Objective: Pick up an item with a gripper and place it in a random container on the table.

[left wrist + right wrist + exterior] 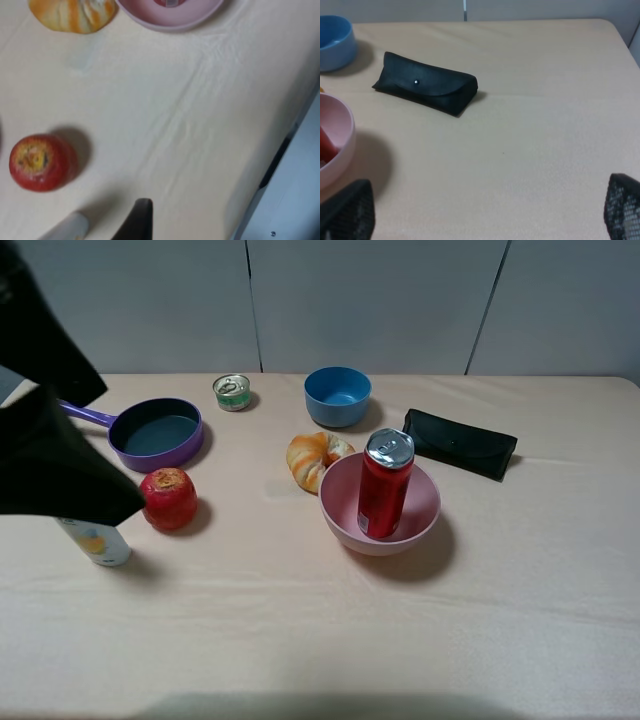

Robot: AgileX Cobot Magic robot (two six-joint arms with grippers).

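Observation:
The red soda can with a silver top stands upright inside the pale pink bowl on the beige-pink cloth table. A sliver of the can and the bowl's rim show in the right wrist view. The bowl's edge also shows in the left wrist view. My left arm is a black mass at the far left, well away from the bowl. Only one left fingertip shows. My right gripper is open and empty, to the right of the bowl.
A red apple, a purple pan, a white bottle and a green-labelled tin lie on the left. A croissant touches the bowl. A blue bowl and a black case lie behind it.

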